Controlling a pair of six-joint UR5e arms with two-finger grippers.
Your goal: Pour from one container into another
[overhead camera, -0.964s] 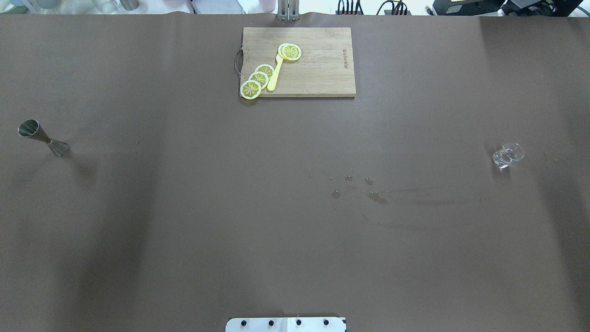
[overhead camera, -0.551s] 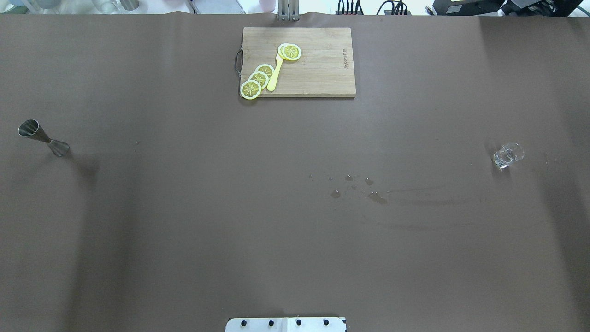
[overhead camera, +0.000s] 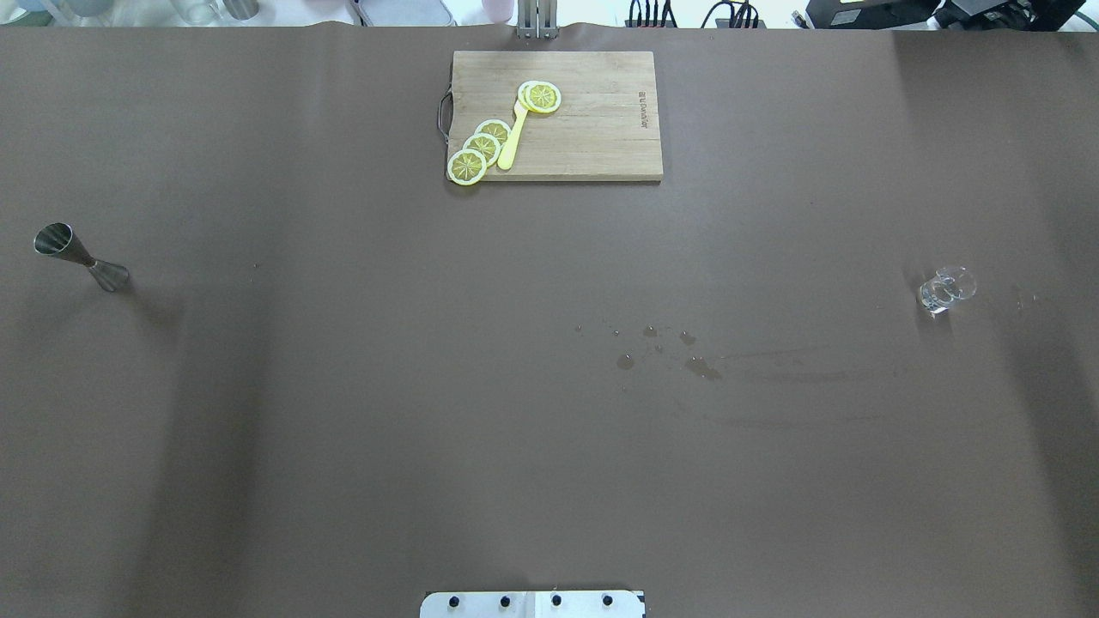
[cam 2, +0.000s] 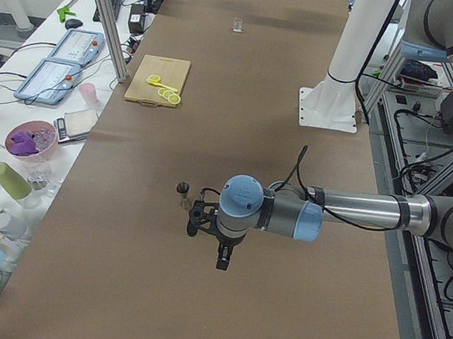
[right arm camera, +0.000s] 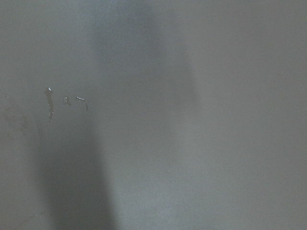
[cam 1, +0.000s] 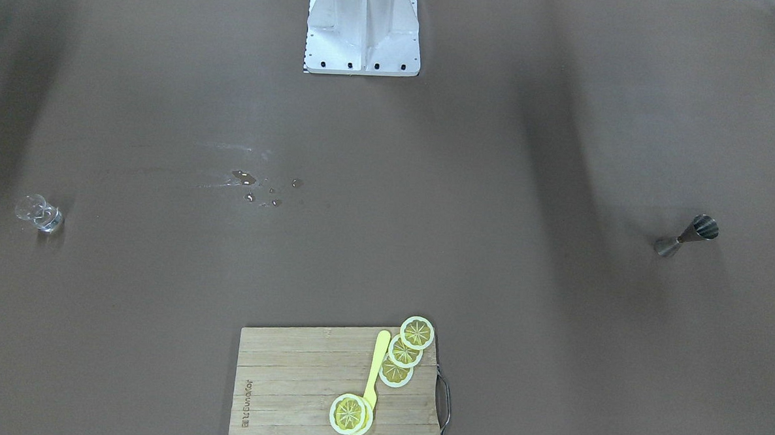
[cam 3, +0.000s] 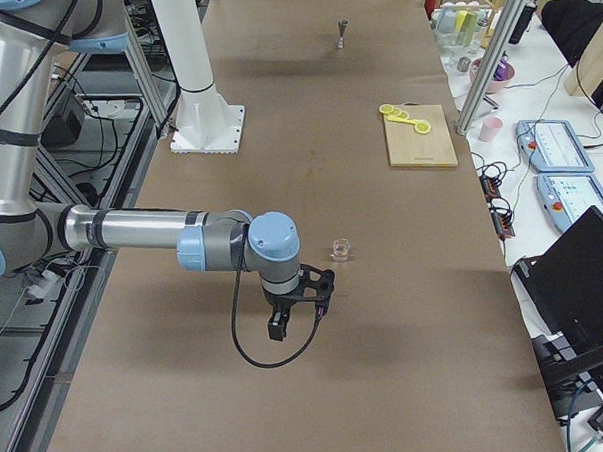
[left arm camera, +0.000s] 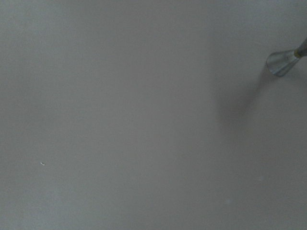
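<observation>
So the small clear glass cup with the pouring lip [overhead camera: 947, 290] is standing upright way out on the robot's right end of the brown-covered table [overhead camera: 343, 412]. It's too small and see-through for me to tell how much is sitting in it, if anything. The right gripper [cam 3: 278, 332] is hanging over the table near that cup, not touching it, on the robot's side of it in the right side view. That gripper is only showing in the side view, and its fingers are apart. The silvery metal hourglass-shaped jigger [overhead camera: 81, 257] is standing upright at the opposite end, on the robot's left, well apart from the cup. Its upper cone is looking dark inside and I can't make out any liquid. The left gripper [cam 2: 221, 262] is hovering close by the jigger, clear of it, and its fingers are apart too. The left wrist camera is just catching the jigger's base in its upper right corner. Between the two containers, closer to the cup, a few little wet droplets [overhead camera: 661, 348] are sitting on the cover. At the far edge from the robot, around the middle, a rectangular wooden cutting board [overhead camera: 601, 137] is carrying yellow lemon slices [overhead camera: 482, 148] and a yellow plastic knife [overhead camera: 513, 142].
</observation>
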